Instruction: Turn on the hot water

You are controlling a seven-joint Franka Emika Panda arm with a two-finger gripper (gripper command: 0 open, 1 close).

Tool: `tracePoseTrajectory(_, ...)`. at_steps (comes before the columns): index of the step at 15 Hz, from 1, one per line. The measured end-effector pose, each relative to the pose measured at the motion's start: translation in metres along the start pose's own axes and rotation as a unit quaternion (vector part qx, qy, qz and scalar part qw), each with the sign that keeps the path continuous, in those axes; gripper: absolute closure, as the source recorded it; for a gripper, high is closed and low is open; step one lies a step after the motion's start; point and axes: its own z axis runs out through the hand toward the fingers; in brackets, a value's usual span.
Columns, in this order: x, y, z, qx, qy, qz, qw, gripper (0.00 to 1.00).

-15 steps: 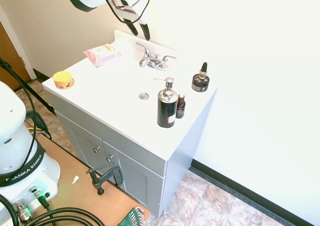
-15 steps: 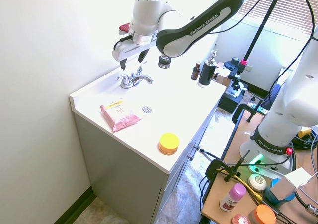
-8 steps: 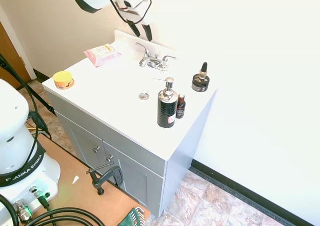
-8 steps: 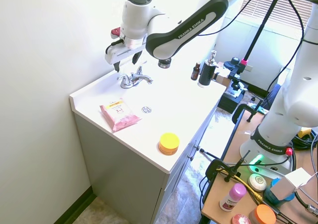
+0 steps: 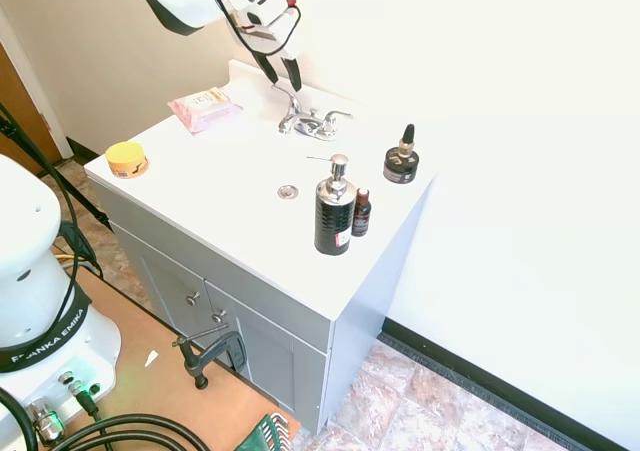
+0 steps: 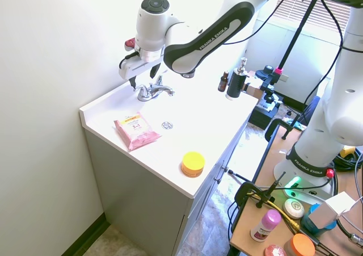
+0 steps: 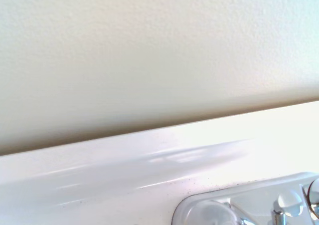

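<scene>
Hot water lever [image 5: 287, 98] at worktop [image 5: 230, 196] back edge — gripper [image 5: 282, 75] just above it, fingers apart, untouched.

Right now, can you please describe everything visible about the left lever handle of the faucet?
The hot water lever is a small, shiny chrome handle on the left of a low two-lever faucet at the back of the white vanity top. It rises slanted from its base, thin and slightly curved. The open end effector hangs just above it, dark fingers pointing down; whether they touch it I cannot tell. No water is visible.
</scene>
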Motion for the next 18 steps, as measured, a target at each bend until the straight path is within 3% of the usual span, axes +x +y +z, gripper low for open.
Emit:
tracePoseTrajectory(9, 0.003, -0.001, 0.018, -0.019, 0.003, -0.001, 0.9998, 0.00)
tracePoseTrajectory(18, 0.010, 0.035, 0.014, -0.042, -0.012, -0.013, 0.9989, 0.00)
